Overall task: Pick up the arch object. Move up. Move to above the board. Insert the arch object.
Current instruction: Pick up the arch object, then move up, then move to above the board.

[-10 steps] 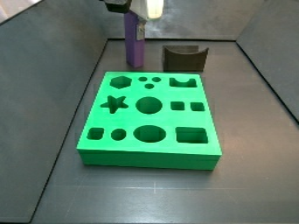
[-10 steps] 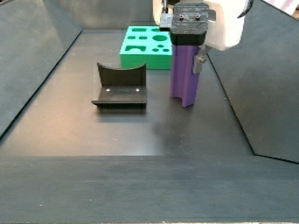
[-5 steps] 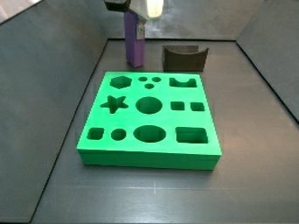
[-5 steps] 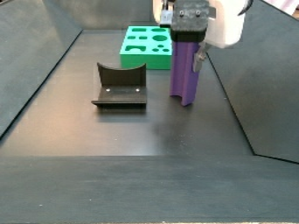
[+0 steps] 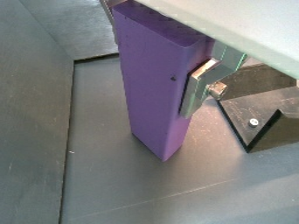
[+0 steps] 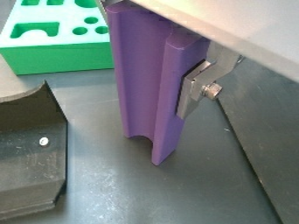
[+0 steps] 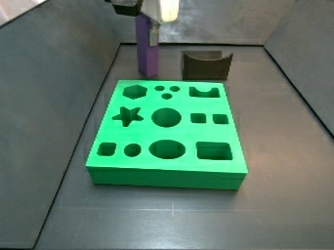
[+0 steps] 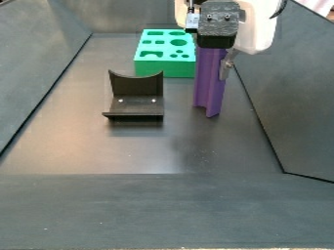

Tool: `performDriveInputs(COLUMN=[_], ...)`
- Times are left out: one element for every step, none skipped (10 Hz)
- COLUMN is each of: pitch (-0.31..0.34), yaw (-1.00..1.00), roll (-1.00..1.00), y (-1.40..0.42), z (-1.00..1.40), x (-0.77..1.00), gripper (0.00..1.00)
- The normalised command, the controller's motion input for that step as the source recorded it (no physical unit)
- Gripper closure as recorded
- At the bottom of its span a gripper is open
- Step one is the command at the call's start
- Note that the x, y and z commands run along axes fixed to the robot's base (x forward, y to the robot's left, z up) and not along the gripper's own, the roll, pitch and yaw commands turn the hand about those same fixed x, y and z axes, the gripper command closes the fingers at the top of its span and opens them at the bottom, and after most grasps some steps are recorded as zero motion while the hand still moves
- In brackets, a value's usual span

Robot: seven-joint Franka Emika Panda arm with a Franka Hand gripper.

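1. Arch object (image 8: 210, 80): tall, slim, matte purple column with an arched notch at its foot, upright between the fingers of the gripper (image 8: 216, 54); whether its foot touches the floor cannot be told.
2. Gripper: closed on the column's upper part; one flat silver finger (image 6: 197, 85) lies against its side.
3. Board (image 7: 169, 134): thick, bright green slab with dark shaped cut-outs, near the gripper.
4. Fixture (image 8: 132, 96): dark bracket beside the column, apart from it.
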Motion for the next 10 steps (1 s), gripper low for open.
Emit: performDriveInputs(pitch=[0.000,0.000,0.000,0.032,0.066,0.063,0.060,0.057,-0.295,-0.297], yaw=[0.00,0.00,0.00,0.01,0.01,0.00,-0.01,-0.01,0.25,0.24], roll=[0.00,0.00,0.00,0.00,0.00,0.00,0.01,0.02,0.22,0.22], y=[0.00,0.00,0.00,0.02,0.02,0.02,0.02,0.02,0.17,0.18], z=[0.00,0.00,0.83,0.83,0.72,0.60,0.45,0.23,1.00,1.00], x=[0.00,0.00,0.00,-0.04,-0.08,-0.06,-0.04,-0.02,-0.36,-0.37], gripper=[1.00,1.00,1.00,1.00,1.00,1.00,1.00,1.00,1.00,1.00])
